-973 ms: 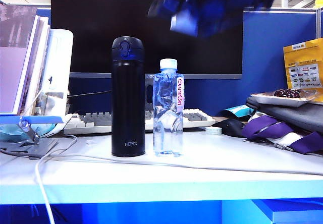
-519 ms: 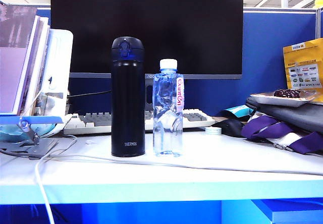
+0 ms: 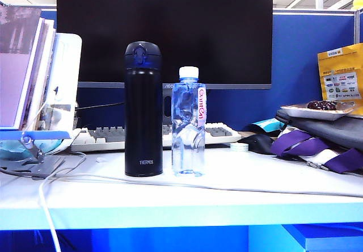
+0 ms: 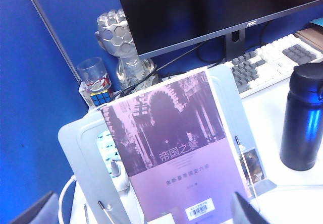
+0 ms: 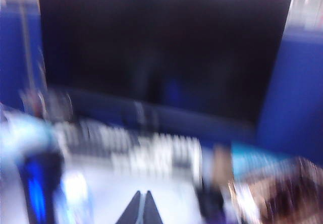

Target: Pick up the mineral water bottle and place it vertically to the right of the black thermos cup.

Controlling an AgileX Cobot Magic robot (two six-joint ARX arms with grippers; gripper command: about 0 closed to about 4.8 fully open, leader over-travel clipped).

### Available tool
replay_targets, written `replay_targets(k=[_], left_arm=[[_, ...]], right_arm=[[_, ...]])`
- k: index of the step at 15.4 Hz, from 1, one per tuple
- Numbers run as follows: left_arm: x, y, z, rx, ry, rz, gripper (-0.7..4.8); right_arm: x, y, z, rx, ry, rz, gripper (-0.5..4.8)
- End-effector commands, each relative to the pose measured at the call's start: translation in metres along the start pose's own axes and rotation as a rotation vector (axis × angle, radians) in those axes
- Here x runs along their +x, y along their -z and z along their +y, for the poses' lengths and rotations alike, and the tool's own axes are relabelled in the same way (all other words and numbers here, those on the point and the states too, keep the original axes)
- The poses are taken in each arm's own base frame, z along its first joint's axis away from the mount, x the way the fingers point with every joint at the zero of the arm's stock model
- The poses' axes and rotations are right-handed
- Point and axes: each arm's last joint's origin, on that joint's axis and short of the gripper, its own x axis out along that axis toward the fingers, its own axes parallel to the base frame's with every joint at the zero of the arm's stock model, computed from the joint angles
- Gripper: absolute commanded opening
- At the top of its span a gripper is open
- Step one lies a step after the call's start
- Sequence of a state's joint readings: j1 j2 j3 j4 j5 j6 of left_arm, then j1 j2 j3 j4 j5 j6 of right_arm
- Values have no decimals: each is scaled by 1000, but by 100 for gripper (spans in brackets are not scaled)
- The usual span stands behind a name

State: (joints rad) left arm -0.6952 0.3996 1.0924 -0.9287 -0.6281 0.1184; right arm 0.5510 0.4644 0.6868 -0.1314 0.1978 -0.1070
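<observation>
The mineral water bottle (image 3: pixel 188 122) stands upright on the white desk (image 3: pixel 238 189), just beside the black thermos cup (image 3: pixel 143 109) on its right, apparently free of any grip. The right gripper (image 5: pixel 140 207), fingers pressed together and empty, hangs blurred above the desk facing the monitor (image 3: pixel 164 30); the left gripper (image 4: pixel 151 211), fingers wide apart, waits by the propped book (image 4: pixel 174 153). Placement looks complete, so a clean withdrawal, well clear of the bottle's cap, seems all that remains.
</observation>
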Motion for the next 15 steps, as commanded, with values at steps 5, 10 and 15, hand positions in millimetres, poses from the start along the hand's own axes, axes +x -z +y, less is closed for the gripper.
replay_targets(k=[5, 10, 15], left_arm=[[-1, -1, 0, -10, 2, -10, 479], [-1, -1, 0, -9, 3, -10, 479], [-1, -1, 1, -10, 2, -10, 479]], right_arm=[[-12, 117, -15, 18, 162, -4, -3], [-25, 173, -22, 101, 272, 36, 20], [-28, 195, -21, 115, 272, 266, 20]])
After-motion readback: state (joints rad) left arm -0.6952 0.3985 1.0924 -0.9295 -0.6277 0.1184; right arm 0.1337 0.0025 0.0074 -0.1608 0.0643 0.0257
